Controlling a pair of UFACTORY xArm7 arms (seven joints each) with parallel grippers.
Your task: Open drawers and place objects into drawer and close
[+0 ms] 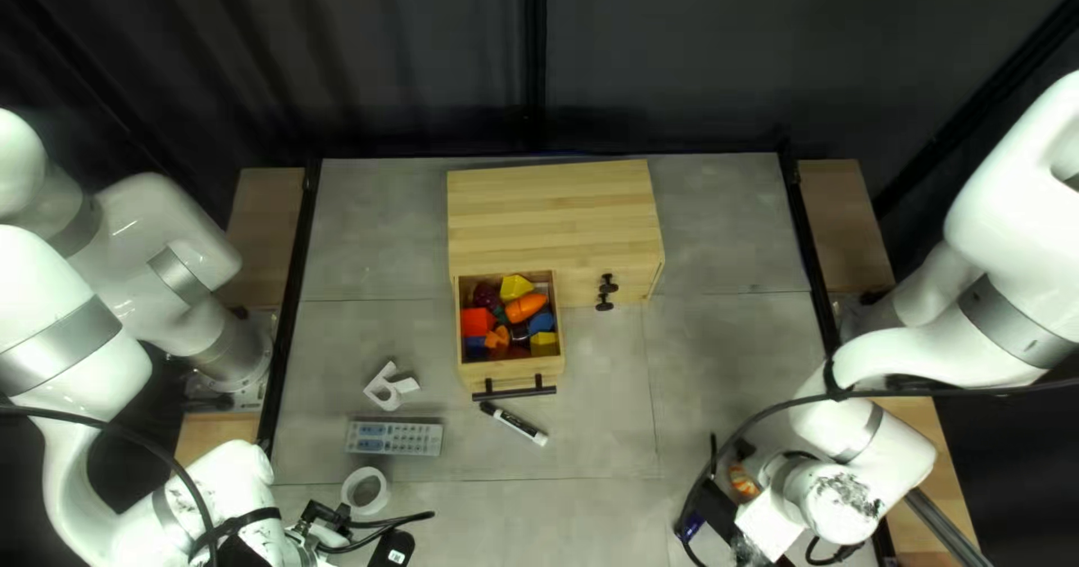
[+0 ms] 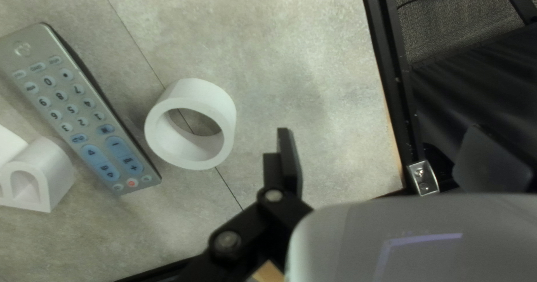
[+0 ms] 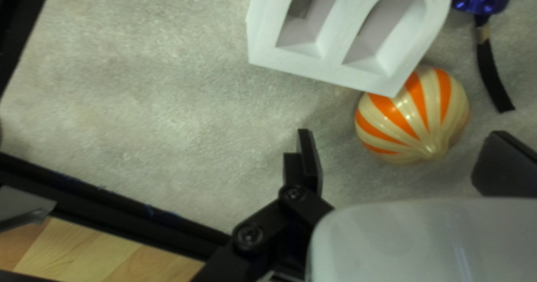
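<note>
Alignment: left gripper and right gripper stand spread wide, empty; centre the latter over the glossy orange-striped cream ball, clear of the white double-arched block.

Left arm: bent at the left of the top left view, its wrist low, toward the near edge. Left gripper: facing down; fingers parted wide. Right arm: bent at the right, its wrist likewise low and near its base's side. Right gripper: facing down, partly hidden from above; fingers also set well apart
</note>
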